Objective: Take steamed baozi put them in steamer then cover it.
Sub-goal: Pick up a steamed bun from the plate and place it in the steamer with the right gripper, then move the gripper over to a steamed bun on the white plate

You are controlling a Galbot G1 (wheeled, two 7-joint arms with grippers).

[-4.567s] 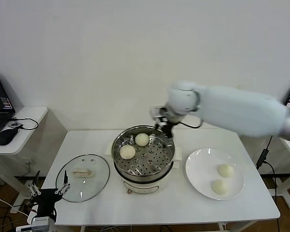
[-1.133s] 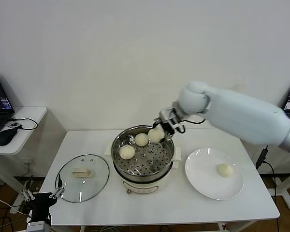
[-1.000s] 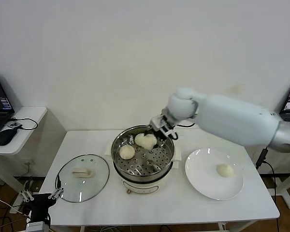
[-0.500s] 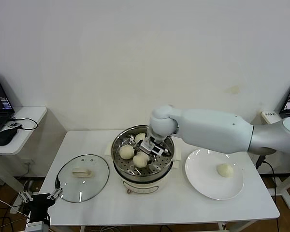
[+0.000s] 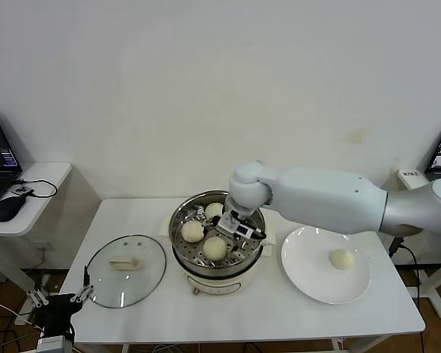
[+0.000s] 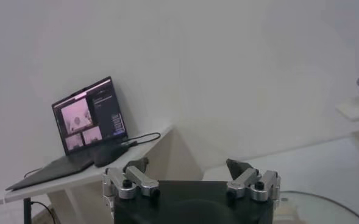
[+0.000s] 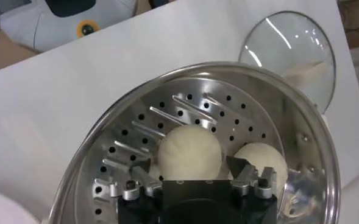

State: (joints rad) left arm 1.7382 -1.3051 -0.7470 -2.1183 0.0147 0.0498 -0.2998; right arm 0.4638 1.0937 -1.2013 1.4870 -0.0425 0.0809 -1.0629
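Right tool (image 5: 231, 226) spread wide above third baozi (image 5: 214, 248), now released in steamer (image 5: 184, 254), two baozi beside, perhaps touching; left tool (image 6: 189, 178) open.

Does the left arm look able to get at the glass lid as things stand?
Probably yes: the left gripper hangs open beside the lid, which lies bare on the table, nothing between them.

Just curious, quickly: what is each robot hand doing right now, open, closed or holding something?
Left hand: open, empty, parked high beside the table.
Right hand: open over a baozi in the steamer.
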